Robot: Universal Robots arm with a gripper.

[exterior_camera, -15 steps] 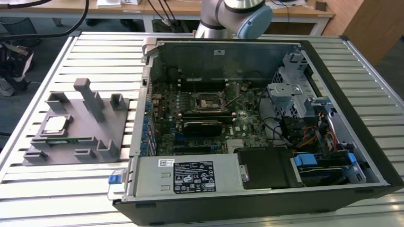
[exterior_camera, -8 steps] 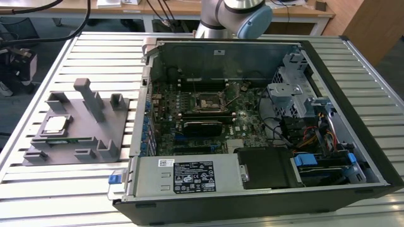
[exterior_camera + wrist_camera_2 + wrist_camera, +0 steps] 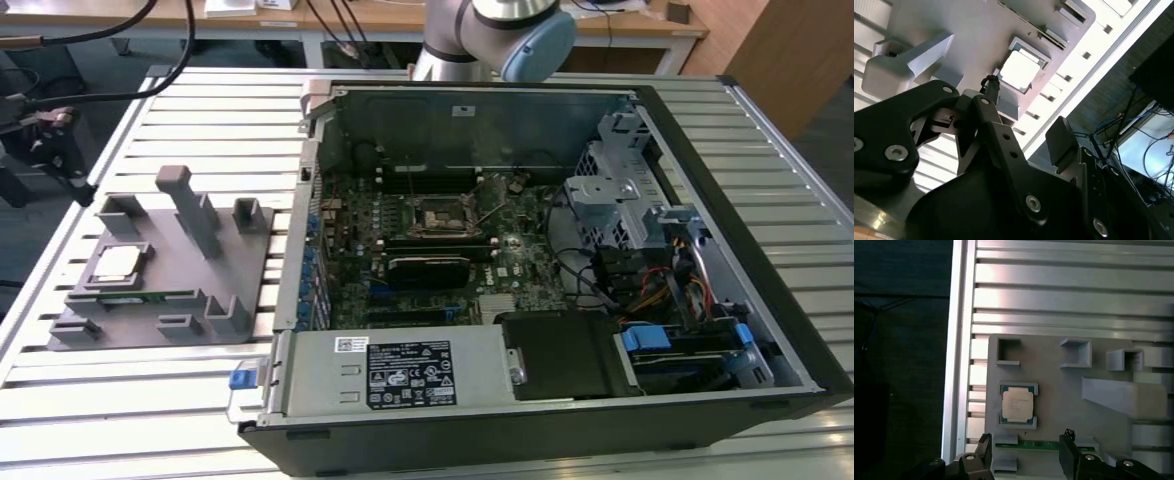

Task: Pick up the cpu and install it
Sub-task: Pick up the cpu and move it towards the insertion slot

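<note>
The cpu [image 3: 118,263] lies flat in a square pocket of the grey holder plate [image 3: 200,275] at the exterior view's left. Its silver top shows in both wrist views [image 3: 1017,405] [image 3: 1018,70]. My gripper [image 3: 1026,442] hangs above the plate, open, with nothing between its fingers [image 3: 1068,440]. In the first wrist view the chip sits a little beyond the fingertips, apart from them. In the second wrist view the gripper [image 3: 1026,112] stands open with the chip past one dark finger [image 3: 991,86]. The socket [image 3: 438,215] sits on the motherboard inside the open computer case [image 3: 747,200].
A green memory stick [image 3: 1029,445] lies in a slot of the plate beside the chip. Grey posts and blocks [image 3: 187,205] rise from the plate. The slatted metal table [image 3: 134,400] ends at an edge [image 3: 956,340] near the plate. The arm's base [image 3: 494,30] stands behind the case.
</note>
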